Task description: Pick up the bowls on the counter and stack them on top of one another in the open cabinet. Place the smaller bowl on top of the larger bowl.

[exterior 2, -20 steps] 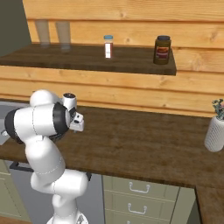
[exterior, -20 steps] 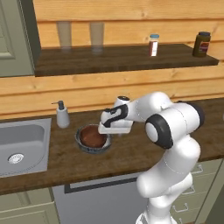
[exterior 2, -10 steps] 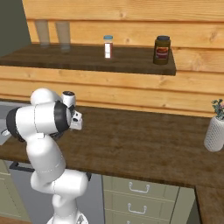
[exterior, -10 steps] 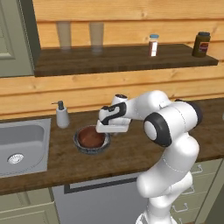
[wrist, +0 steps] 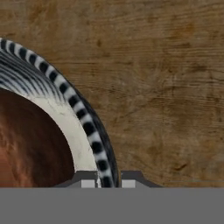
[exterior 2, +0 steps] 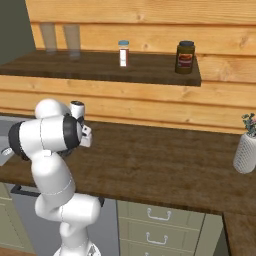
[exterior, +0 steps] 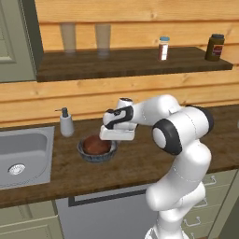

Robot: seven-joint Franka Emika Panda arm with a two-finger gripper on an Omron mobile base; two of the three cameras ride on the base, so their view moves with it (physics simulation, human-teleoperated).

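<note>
Arm bent low, pincer (wrist: 108, 183) pointing down, jaws apart.

A wall of light horizontal wood planks (exterior: 140, 16) backs the kitchen. Below, pale grey-green drawer fronts with metal handles (exterior 2: 160, 220) sit under the worktop, beside a flat grey appliance panel (exterior: 107, 217). Lighting is soft and even.

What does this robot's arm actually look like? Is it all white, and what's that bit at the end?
Mostly white: the arm is built of smooth, rounded glossy segments, with dark bands and a black disc at the joints. No loose cables show. At its end sits a boxy white hand with a dark patch on top, carrying the gripper, whose two small fingertips are dark grey with paler pads.
</note>
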